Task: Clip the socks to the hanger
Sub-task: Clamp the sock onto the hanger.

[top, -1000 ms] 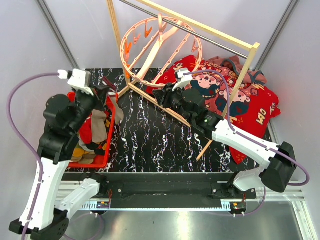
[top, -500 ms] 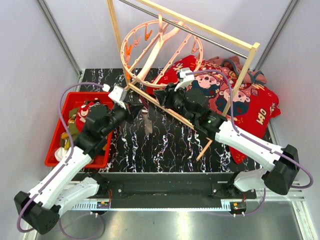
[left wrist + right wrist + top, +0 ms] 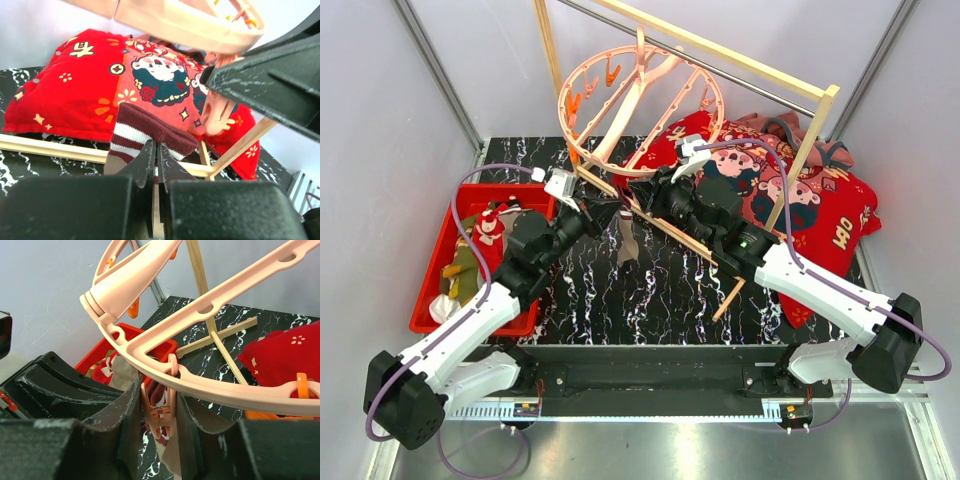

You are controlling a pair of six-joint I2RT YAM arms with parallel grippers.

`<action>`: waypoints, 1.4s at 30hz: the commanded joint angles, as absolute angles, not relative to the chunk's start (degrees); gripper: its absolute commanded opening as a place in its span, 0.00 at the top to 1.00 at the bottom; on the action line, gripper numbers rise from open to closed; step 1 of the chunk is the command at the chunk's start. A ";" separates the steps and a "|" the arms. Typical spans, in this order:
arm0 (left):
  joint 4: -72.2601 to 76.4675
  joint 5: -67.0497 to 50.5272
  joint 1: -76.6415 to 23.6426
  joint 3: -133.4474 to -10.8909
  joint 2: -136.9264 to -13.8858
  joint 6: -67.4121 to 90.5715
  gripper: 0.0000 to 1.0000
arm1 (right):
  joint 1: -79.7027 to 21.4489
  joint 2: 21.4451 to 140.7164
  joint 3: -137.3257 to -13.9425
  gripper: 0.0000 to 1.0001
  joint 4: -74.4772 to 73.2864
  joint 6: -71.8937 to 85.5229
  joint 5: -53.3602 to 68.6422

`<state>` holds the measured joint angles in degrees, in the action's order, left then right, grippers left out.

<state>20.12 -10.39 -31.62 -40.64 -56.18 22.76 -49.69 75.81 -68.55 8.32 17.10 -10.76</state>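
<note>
Left gripper (image 3: 155, 159), clamped shut on the striped sock (image 3: 150, 131) near the rim of the hanger (image 3: 225, 387), should feed the cuff squarely into the pink clip (image 3: 160, 412) which the right gripper (image 3: 159, 427) pinches between narrow jaws, releasing only once the clip bites.

The left arm (image 3: 470, 320) stretches from the near-left base toward the far middle, with the left gripper (image 3: 616, 213) clamped tight on a sock (image 3: 145, 131). The right arm (image 3: 820, 290) reaches far-left. The right gripper (image 3: 642, 192) squeezes a clip (image 3: 159, 415), close beside the left gripper.
</note>
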 commanded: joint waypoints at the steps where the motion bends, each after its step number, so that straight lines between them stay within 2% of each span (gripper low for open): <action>1: 27.16 -12.04 -31.99 -40.87 -56.25 24.61 1.00 | -49.31 74.79 -69.52 0.98 10.81 16.26 -9.41; 16: 27.42 -13.01 -34.01 -41.40 -58.89 24.43 1.00 | -49.31 75.67 -70.31 0.98 11.51 16.43 -11.07; 42: 26.19 -11.17 -35.59 -42.80 -56.69 24.00 1.00 | -49.39 76.38 -68.73 0.98 11.34 15.82 -13.54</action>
<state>23.53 -11.79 -35.24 -40.66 -58.57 24.49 -49.69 76.53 -68.53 8.75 16.80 -11.53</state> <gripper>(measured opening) 0.008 0.348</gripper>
